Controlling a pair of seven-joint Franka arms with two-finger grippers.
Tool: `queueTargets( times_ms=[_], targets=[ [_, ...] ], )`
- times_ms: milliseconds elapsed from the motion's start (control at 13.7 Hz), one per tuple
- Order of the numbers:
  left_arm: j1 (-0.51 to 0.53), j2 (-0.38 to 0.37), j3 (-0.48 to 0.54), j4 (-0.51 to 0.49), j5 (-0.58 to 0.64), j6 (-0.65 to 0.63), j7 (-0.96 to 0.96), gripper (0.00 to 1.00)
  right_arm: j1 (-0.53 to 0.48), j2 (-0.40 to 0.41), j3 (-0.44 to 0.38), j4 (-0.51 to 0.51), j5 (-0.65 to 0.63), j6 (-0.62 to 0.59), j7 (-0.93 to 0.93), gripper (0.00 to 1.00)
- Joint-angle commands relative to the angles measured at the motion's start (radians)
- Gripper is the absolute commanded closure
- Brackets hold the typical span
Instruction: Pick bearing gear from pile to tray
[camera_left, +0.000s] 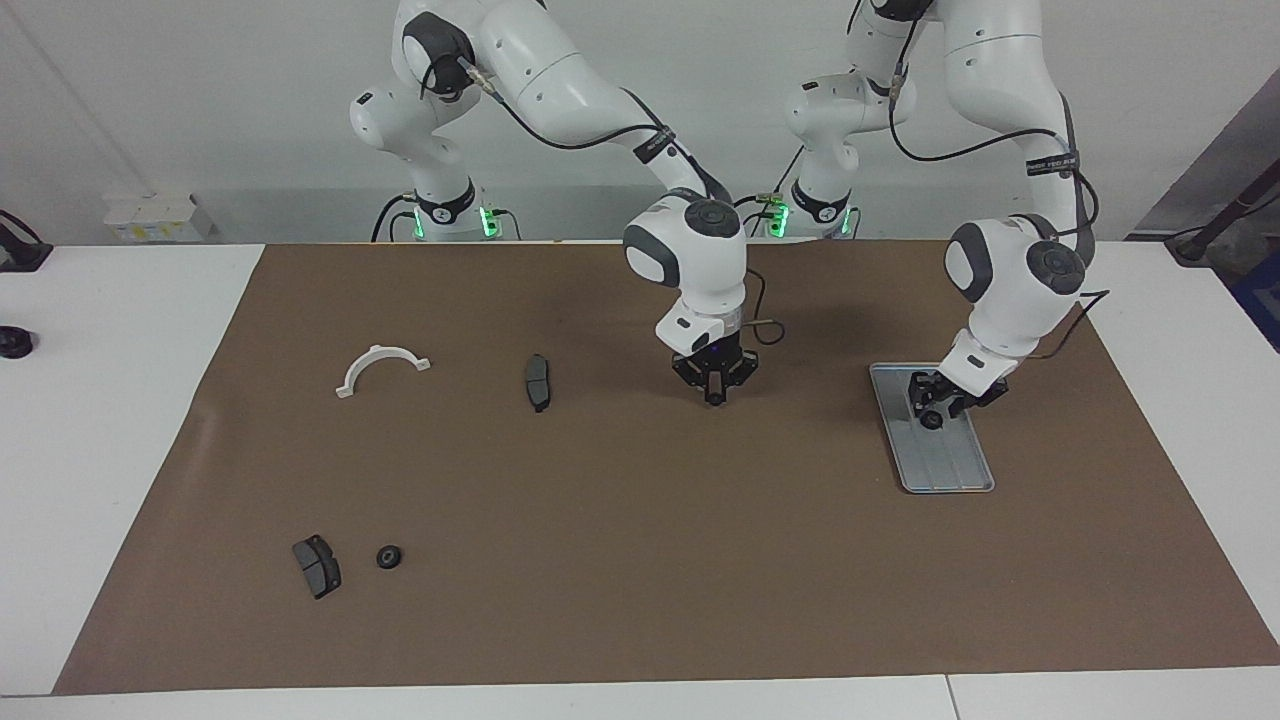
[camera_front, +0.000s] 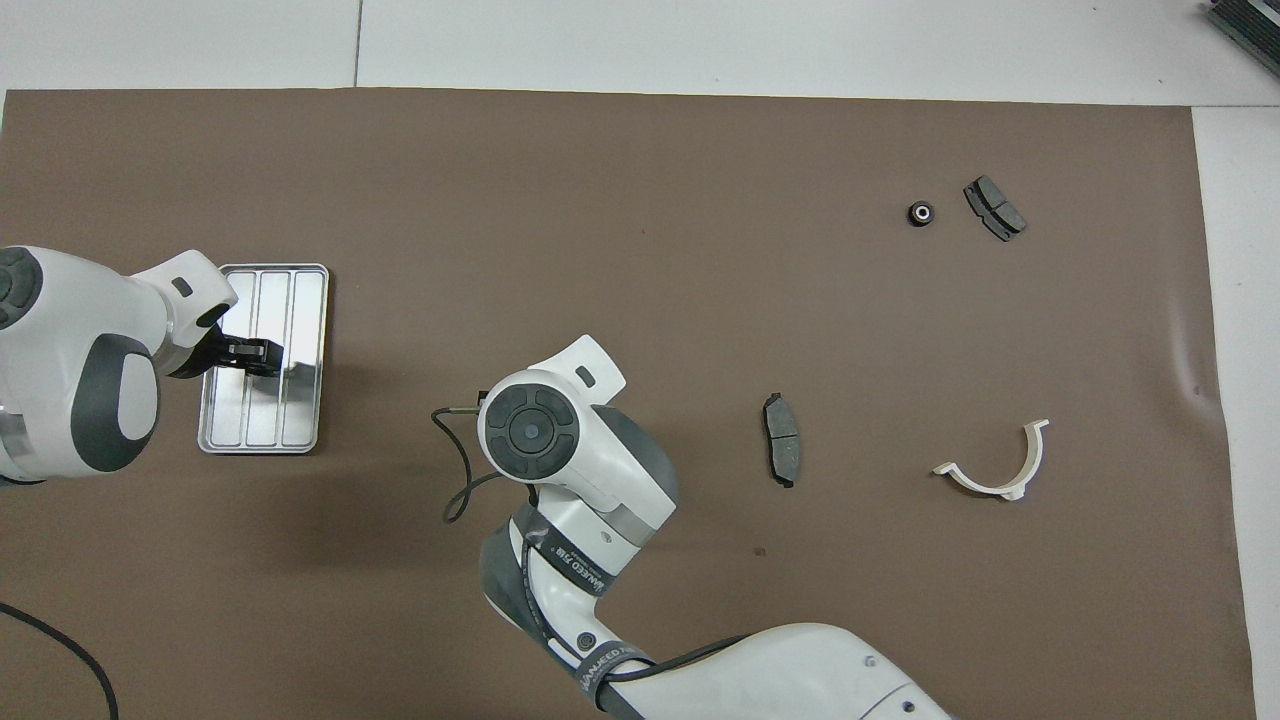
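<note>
The silver-grey tray (camera_left: 950, 465) lies at the left arm's end of the table and also shows in the overhead view (camera_front: 300, 400). My left gripper (camera_left: 935, 405) hangs low over the tray's middle. A black bearing gear (camera_left: 932, 420) sits right at its tip, and I cannot tell whether it is gripped. My right gripper (camera_left: 714, 395) seems to hold something, low over the bare mat at mid-table; its own wrist hides it in the overhead view. Of the pile, one black gear (camera_left: 389, 557) lies toward the right arm's end (camera_front: 920, 213), beside a dark brake pad (camera_left: 317, 566).
A second brake pad (camera_left: 537, 382) lies nearer the robots, between the right gripper and a white half-ring bracket (camera_left: 381, 367). They also show in the overhead view, the pad (camera_front: 781, 438) and the bracket (camera_front: 1000, 470). A brown mat (camera_left: 640, 560) covers the table.
</note>
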Motion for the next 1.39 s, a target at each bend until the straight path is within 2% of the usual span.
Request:
queueTargets(
  times_ms=[0, 292, 584, 802, 948, 1094, 1313],
  targets=[
    [-0.038, -0.003, -0.005, 0.045, 0.002, 0.006, -0.006, 0.03, 0.005, 0.002, -0.005, 0.001, -0.021, 0.002, 0.017, 0.00],
    [-0.202, 0.009, -0.004, 0.080, 0.000, -0.002, -0.231, 0.03, -0.037, -0.018, -0.018, 0.011, -0.039, 0.007, 0.007, 0.00],
    [-0.403, 0.008, 0.000, 0.077, 0.002, 0.019, -0.464, 0.07, -0.211, -0.098, -0.015, -0.022, -0.041, 0.005, -0.129, 0.00],
    [-0.524, 0.023, 0.000, 0.056, 0.002, 0.036, -0.521, 0.10, -0.339, -0.145, -0.015, -0.056, -0.039, 0.000, -0.277, 0.00],
    [-0.571, 0.055, 0.000, 0.049, 0.005, 0.096, -0.549, 0.13, -0.424, -0.147, -0.014, -0.053, -0.035, -0.004, -0.392, 0.00],
    [-0.595, 0.060, 0.000, 0.045, 0.005, 0.101, -0.549, 0.16, -0.509, -0.142, -0.011, -0.052, -0.018, -0.007, -0.535, 0.00],
    [-0.609, 0.057, 0.000, 0.005, 0.006, 0.110, -0.549, 0.24, -0.633, -0.109, -0.001, -0.029, 0.016, 0.003, -0.747, 0.00]
  ],
)
